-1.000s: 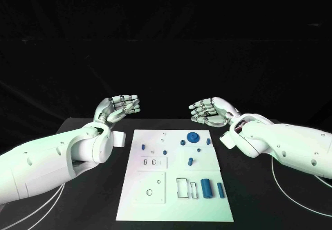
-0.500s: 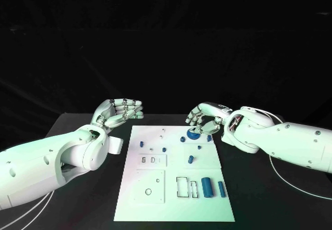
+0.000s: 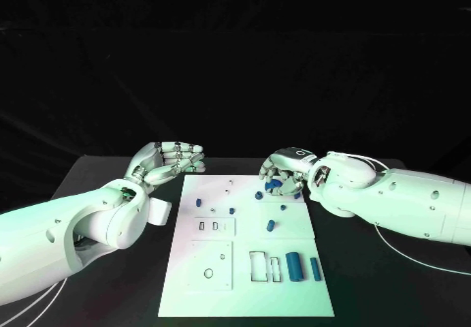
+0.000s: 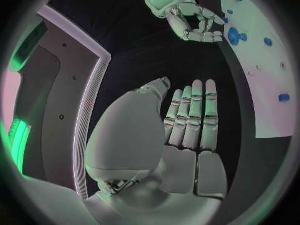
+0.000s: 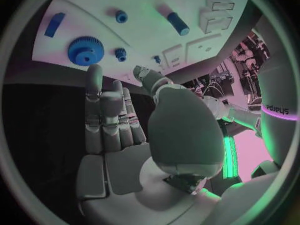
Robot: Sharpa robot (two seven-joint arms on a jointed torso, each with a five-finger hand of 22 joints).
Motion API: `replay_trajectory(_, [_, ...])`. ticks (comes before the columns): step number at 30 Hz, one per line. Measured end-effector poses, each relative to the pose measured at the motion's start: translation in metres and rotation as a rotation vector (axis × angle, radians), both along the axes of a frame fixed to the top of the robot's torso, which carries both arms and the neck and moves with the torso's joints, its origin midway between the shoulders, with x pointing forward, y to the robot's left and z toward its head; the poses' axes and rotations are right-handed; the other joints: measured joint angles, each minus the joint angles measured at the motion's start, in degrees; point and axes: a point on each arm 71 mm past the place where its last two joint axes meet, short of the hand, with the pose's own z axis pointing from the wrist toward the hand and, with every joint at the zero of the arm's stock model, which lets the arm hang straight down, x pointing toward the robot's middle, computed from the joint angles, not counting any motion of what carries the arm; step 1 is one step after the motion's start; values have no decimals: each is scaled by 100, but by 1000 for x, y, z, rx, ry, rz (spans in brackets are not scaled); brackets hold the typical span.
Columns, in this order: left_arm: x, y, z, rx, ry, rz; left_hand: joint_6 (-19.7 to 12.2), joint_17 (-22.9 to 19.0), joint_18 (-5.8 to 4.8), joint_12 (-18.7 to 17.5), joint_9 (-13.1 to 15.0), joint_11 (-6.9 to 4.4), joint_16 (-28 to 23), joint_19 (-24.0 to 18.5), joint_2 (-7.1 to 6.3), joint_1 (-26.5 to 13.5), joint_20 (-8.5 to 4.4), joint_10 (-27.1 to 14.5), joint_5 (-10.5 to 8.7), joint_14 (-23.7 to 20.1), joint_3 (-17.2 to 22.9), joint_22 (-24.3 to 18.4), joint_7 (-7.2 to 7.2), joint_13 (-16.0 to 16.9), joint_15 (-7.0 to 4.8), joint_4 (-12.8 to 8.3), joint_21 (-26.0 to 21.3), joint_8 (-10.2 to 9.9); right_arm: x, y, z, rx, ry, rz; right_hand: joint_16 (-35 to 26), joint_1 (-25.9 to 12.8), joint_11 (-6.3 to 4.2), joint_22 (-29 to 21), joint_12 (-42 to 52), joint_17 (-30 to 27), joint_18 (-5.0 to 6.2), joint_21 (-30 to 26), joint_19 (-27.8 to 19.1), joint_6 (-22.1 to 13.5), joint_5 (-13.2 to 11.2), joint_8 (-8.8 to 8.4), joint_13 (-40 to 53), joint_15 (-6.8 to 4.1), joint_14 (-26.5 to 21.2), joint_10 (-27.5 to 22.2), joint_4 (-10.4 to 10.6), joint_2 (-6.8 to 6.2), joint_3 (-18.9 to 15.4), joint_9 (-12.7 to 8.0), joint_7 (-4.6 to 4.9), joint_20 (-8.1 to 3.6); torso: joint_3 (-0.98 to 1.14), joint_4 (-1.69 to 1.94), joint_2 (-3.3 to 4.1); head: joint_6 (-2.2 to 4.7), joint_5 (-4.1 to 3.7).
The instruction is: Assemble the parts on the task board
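Parts sit on the white task board [image 3: 246,272] mid-table. Blue gear [image 5: 85,50], w/ toothed rim, is at the board's far end, right under the right hand's fingertips. Right hand [image 3: 280,175] hovers over that far-right corner, palm down, fingers partly curled toward the gear; in the right wrist view the fingers [image 5: 103,110] are partly bent w/ nothing between them, tips just short of the gear, contact can't be told. Head view hides most of the gear behind the hand.

Just beside the gear, toward the board's middle: two small blue round pieces [image 5: 120,16], [image 5: 120,54]. Further from the right hand, a short blue peg [image 3: 270,225] stands mid-board, and a small blue stud [image 3: 199,202] sits nearer the left hand's side. At the near end, well apart from both hands: a blue cylinder [image 3: 293,265] and a slimmer blue bar [image 3: 315,268] lie side by side next to a rectangular slot outline [image 3: 257,266]. Two small rectangular cutouts [image 3: 214,225] and a square plate w/ an oval hole [image 3: 209,272] on the left half.

Left hand [image 3: 172,159] is off the board, past its far-left corner, held above the black table [image 3: 118,184]; fingers fairly straight, holding nothing. Left wrist view shows its fingers [image 4: 194,115] side by side, nothing in the palm.
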Motion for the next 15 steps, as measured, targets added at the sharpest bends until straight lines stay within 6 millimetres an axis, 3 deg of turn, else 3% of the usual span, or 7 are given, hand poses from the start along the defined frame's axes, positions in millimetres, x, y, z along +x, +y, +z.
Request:
replay_trajectory(6, [-1, -2, 2, -5, 2, -11, 0, 7, 0, 0, 0, 0, 0, 0, 0, 0, 0, 0, 0, 0, 0, -5, 0, 0, 0, 0, 0, -22, 1, 5, -1, -26, -10, 5, 909, 75, 22, 1086, 0, 896, -4, 895, 189, 21, 0, -78, 32, 20, 20, -102, 113, 12, -60, 93, 21, 21, -14, 20, 64, -11, -13])
replay_trajectory(8, [-1, -2, 2, -6, 3, -14, 0, 6, 0, 0, 0, 0, 0, 0, 0, 0, 0, 0, 0, 0, 0, -5, 0, 0, 0, 0, 0, -22, 1, 7, -1, -33, -11, 6, 1096, 110, 22, 1365, 0, 1085, -95, 1114, 250, 22, 0, -78, 41, 21, 21, -102, 139, 11, -34, 118, 22, 21, -18, 28, 80, -15, -20])
replay_trajectory(15, [-2, -3, 2, -10, 7, -19, 0, 13, 0, -27, -6, 0, 0, 0, 0, 0, 0, 0, 0, -1, 17, -5, 0, 0, 1, 17, 0, -22, 3, 12, -4, -54, -10, 8, 1324, 143, 22, 1750, 0, 1301, -95, 1419, 286, 95, 0, -78, 50, 21, 20, -102, 183, 33, 10, 165, 35, 39, -32, 51, 135, -30, -36])
